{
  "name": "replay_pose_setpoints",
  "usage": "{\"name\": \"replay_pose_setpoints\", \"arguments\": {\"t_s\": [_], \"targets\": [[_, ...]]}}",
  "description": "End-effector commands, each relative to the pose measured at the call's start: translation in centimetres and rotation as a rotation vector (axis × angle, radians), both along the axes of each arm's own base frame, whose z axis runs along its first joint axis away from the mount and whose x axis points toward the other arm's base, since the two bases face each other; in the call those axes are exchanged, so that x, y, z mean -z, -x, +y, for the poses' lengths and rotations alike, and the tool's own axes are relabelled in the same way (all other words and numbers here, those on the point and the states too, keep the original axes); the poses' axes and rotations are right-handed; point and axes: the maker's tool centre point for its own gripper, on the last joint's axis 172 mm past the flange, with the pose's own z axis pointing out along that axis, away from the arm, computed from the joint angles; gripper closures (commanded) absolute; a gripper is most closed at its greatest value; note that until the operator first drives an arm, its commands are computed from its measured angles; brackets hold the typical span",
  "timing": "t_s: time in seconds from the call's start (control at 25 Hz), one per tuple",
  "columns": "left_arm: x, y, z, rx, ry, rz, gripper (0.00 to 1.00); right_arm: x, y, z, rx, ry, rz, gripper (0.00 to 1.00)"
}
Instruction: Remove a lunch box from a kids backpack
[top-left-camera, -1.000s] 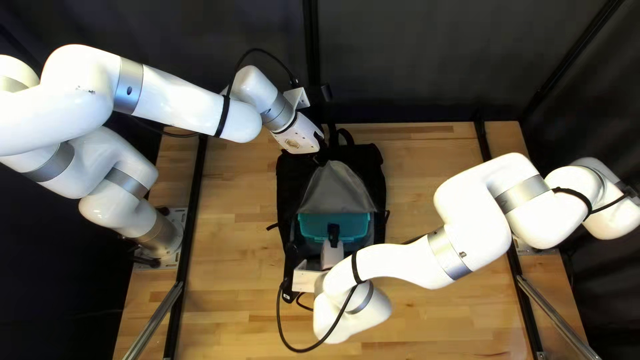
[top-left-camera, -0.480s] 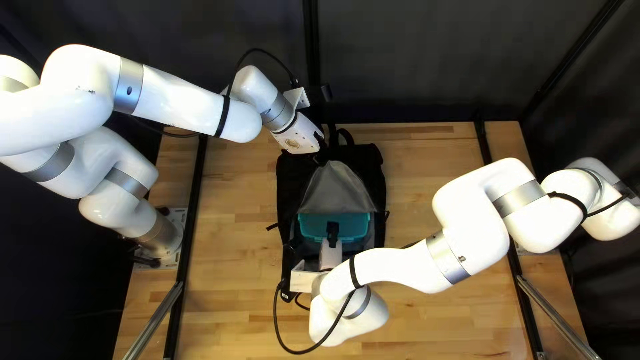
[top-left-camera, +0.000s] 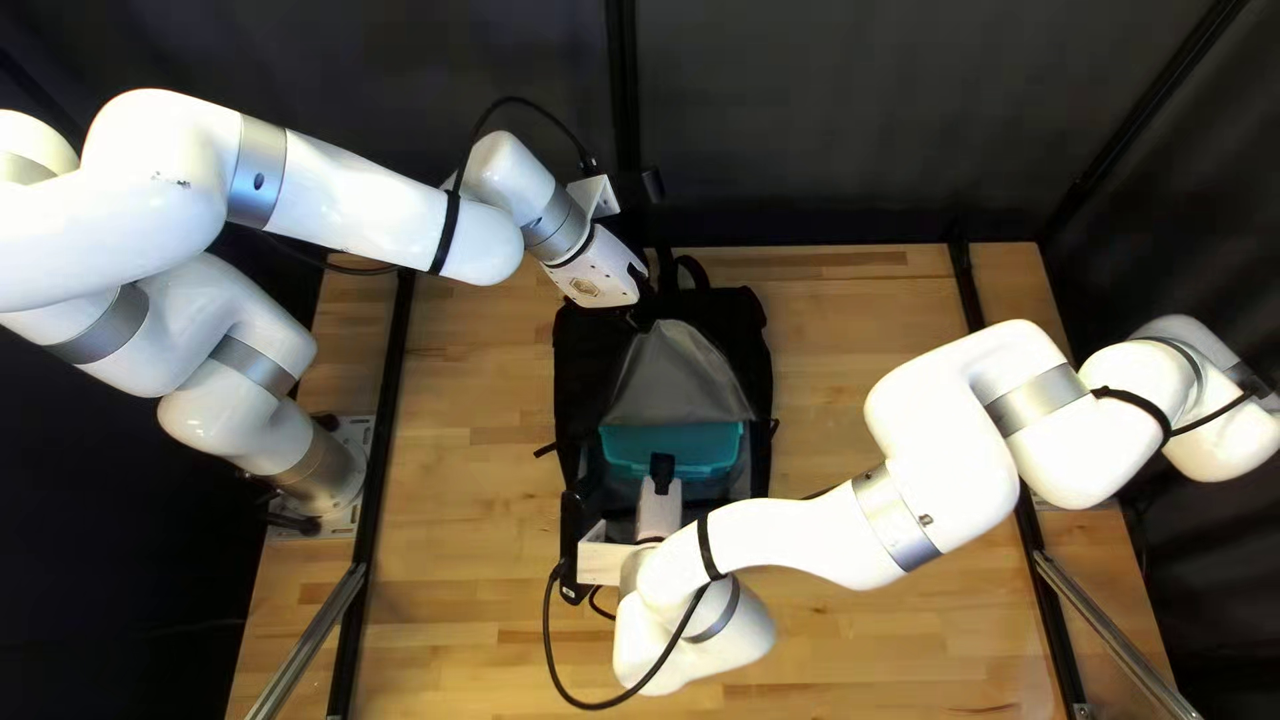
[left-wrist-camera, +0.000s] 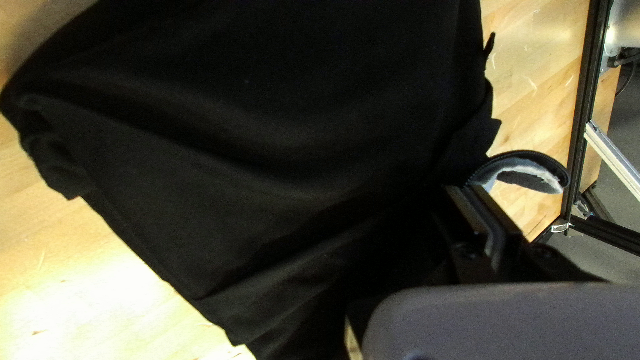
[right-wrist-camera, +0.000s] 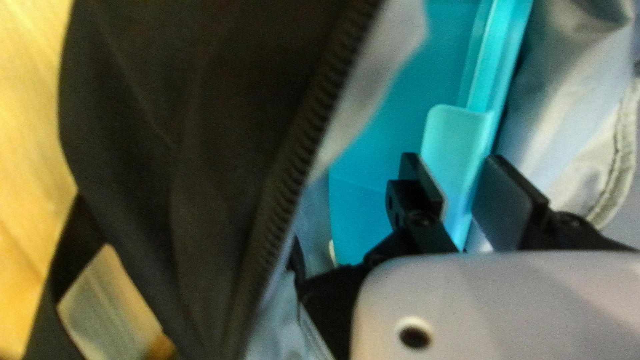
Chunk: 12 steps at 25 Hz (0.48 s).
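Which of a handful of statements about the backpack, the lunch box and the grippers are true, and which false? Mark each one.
1. The lunch box is still inside the backpack. True.
2. The lunch box is red. False: it is teal.
3. The right gripper's fingers stand apart at the lunch box's edge. True.
4. The left gripper is at the backpack's near end. False: it is at the far end.
5. The backpack's zipper is fully closed. False: the backpack is open, showing the lunch box.
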Motion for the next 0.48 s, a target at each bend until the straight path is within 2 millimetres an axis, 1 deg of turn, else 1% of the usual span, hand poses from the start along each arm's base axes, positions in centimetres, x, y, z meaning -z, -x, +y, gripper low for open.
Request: {"name": "replay_pose_setpoints", "arguments": {"t_s": [0.04, 0.12, 0.24, 0.48], "targets": [[0.0, 0.0, 0.0, 0.000, 0.000, 0.000, 1.00, -2.1, 0.9, 0.1, 0.028, 0.021, -0.007, 0.98], [0.0, 0.0, 0.0, 0.000, 0.000, 0.000, 1.00, -3.0, 1.4, 0.1, 0.049, 0.035, -0.011, 0.98], [0.0, 0.0, 0.0, 0.000, 0.000, 0.000, 1.00, -3.6, 1.4, 0.6, 0.065, 0.046, -0.017, 1.00], [0.0, 0.0, 0.0, 0.000, 0.000, 0.000, 1.00, -4.7, 0.3, 2.6, 0.077, 0.053, -0.026, 1.00]]}}
